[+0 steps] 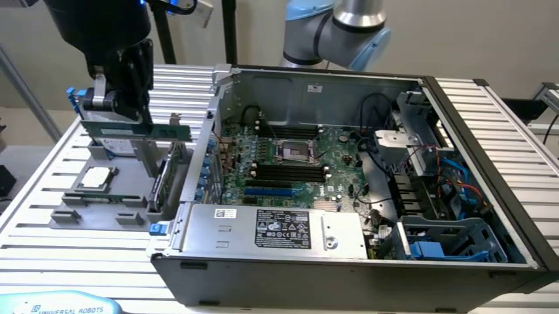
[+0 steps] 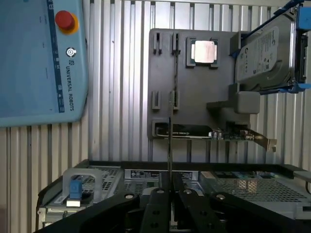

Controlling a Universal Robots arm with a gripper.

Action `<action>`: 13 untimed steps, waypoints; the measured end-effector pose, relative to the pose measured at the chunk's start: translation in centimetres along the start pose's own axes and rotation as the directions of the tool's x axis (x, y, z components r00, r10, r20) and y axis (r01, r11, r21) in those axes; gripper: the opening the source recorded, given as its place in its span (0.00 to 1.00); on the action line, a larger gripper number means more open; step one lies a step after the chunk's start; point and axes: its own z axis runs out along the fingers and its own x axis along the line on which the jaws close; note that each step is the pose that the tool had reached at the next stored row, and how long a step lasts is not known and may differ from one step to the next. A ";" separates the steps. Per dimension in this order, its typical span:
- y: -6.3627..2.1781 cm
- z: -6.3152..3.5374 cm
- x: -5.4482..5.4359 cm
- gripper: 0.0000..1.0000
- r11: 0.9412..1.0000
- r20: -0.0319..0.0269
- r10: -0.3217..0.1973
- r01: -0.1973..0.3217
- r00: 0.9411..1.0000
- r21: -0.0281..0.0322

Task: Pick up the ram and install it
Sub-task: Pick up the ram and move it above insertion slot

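Your gripper (image 1: 120, 116) pinches the ram (image 1: 162, 131) above the tray (image 2: 163, 77). If bumped, the thin stick may pivot in that grip and misalign with a slot (image 1: 284, 171).

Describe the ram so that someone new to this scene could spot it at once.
Look to the exterior view's left of the open computer case, above the grey parts tray. There the black pincer grips the ram, a long, thin green stick held level. Unlike the square silver processor chip and the larger expansion card, which sit in the tray, it is in the pincer.
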 end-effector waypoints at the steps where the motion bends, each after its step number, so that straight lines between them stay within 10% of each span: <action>1: -0.45 -0.03 0.0 0.13 1.000 0.000 0.000 0.000 1.000 0.000; 13: -5.79 -0.21 -0.6 0.13 1.000 0.000 0.000 0.000 1.000 0.000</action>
